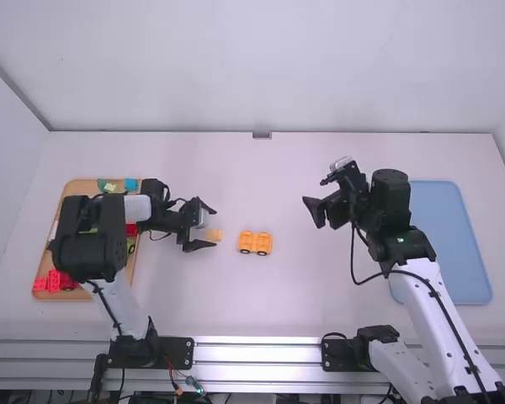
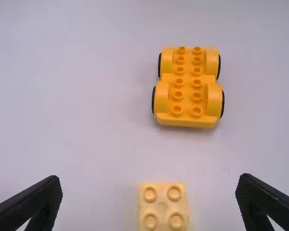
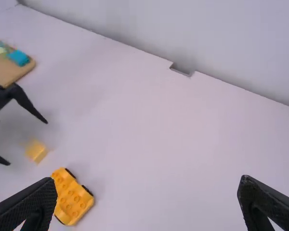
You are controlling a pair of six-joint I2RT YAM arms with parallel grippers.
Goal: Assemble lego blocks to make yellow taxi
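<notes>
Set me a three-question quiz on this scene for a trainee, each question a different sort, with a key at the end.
1. True or false: the pale yellow brick is already mounted on the wheeled base.

2. Multiple choice: what lies closest to the pale yellow brick?
(a) the right end effector
(b) the left end effector
(c) the blue tray

3. Fill in the blank: the top of the wheeled base has two rows of ____ studs each.

Key: 1. False, they lie apart on the table. 2. (b). 3. Six.
</notes>
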